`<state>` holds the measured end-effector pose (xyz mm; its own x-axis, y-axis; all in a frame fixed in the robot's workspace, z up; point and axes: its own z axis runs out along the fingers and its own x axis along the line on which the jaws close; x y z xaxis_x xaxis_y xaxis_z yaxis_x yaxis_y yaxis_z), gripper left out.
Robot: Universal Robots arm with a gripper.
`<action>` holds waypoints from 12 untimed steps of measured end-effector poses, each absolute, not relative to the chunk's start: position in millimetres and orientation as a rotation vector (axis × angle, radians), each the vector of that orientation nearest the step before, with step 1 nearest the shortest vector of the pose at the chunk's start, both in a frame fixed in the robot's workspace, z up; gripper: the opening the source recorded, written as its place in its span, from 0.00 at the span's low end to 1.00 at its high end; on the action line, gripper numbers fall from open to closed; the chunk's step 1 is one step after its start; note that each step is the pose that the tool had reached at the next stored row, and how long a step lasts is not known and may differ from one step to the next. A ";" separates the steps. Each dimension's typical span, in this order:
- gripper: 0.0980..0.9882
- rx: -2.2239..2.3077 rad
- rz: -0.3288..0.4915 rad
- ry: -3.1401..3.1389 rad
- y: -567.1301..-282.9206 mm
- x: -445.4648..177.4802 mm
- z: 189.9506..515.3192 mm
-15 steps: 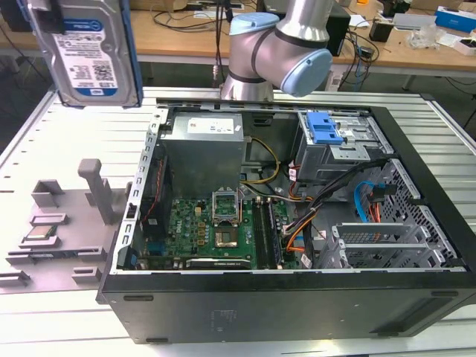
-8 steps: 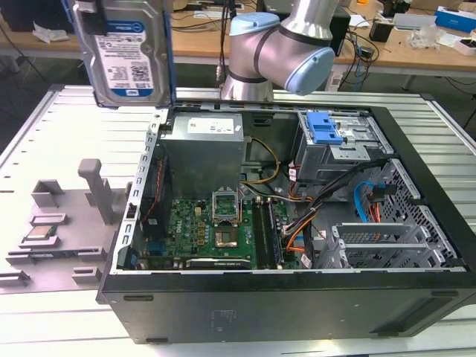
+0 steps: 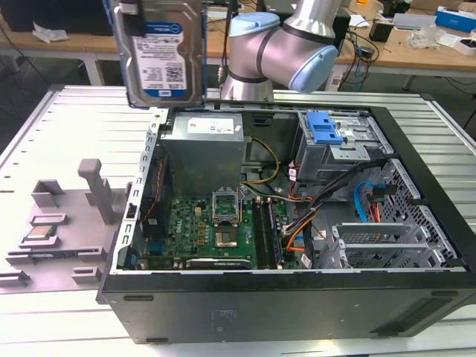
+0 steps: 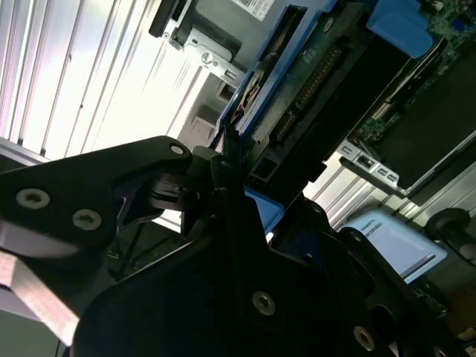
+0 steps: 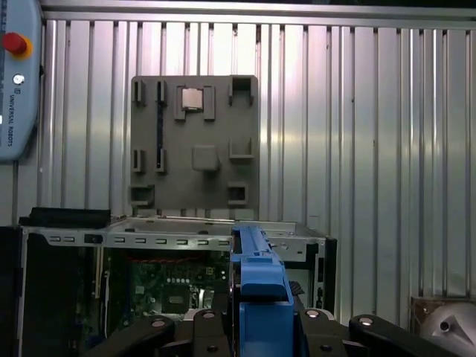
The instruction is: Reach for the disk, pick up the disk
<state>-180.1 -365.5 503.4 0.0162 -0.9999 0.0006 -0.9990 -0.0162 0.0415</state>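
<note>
Surface: ribbed silver metal table (image 3: 67, 119), long parallel slats, strong glare on it in the first wrist view.
Room: wooden workbenches (image 3: 401, 59) behind the table in the exterior view, littered with small boxes and leads.
Chassis: black tower PC case (image 3: 282, 297) lying on its side on the table, open face up, so I see straight in.
Internals: green motherboard (image 3: 212, 230) on the floor of the case, grey power supply box (image 3: 204, 145) at the back, blue ridged latch (image 3: 323, 128) on the drive cage, orange and black cables (image 3: 327, 195) looped between them.
Beside it: grey plastic fixture tray (image 3: 74, 245) next to the case on the exterior view's left, with blocky slots and posts. A small square silver chip (image 3: 41, 232) sits in one slot.
Robot: arm (image 3: 297, 37) behind the case, silver tubes with pale blue joint caps.
Payload: disk (image 3: 158, 56) is up in the air, clear of the case, above its back corner on the exterior view's left. It hangs upright, label face towards that camera. Flat silver slab, white-and-blue label, bright blue plastic bracket along one edge.
Grip: gripper (image 5: 260, 327) is black bolted linkage. Its fingers are clamped on the disk's blue bracket edge from both sides.
In the way: in the second wrist view the black linkage sits in front of the disk's circuit-board side (image 4: 312, 97).
</note>
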 end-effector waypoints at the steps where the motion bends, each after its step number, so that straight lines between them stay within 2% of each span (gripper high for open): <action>1: 0.30 2.218 -0.045 -2.182 -365.4 -176.0 503.5; 12: 0.30 2.217 -0.046 -2.181 -365.4 -113.9 503.4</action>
